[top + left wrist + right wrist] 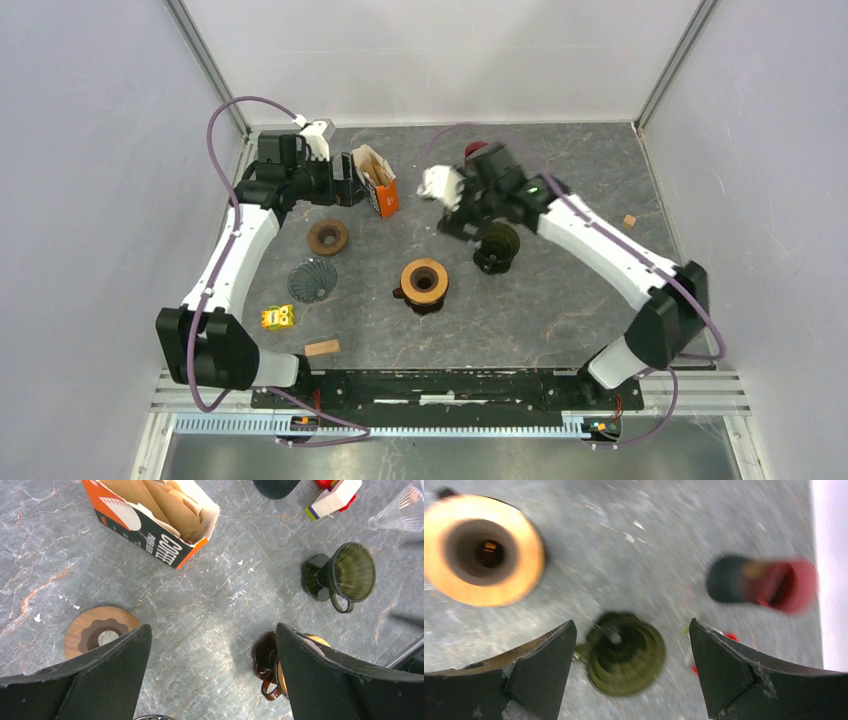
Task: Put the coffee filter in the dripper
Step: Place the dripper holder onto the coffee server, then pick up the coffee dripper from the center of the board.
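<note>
- The left gripper (212, 630) is spread wide with nothing between its fingers; only bare grey table (210, 595) shows in the gap.
- The coffee filters (165, 502) are brown paper cones standing packed in an open orange and black filter box (150, 535). The box is just ahead of this gripper, off toward its left finger.
- A flat wooden ring (82, 635) lies on the table beside the left finger (100, 675), partly hidden by it.
- An orange-topped dripper (267, 662) with a brown glassy body sits against the inner edge of the right finger (340, 680), half covered by it.
- The right gripper (632, 625) is also wide open and holds nothing. Its wrist view is blurred.
- The dark green dripper (626, 652) stands upright on the table directly below the gap between the right gripper's fingers, closer to the left one, and touches neither. It has no filter in it.
- From this gripper, the orange-topped dripper is ahead and out past its left finger.
- A red and black object (764, 582) is ahead on the other side; its form is too smeared to make out.
</note>
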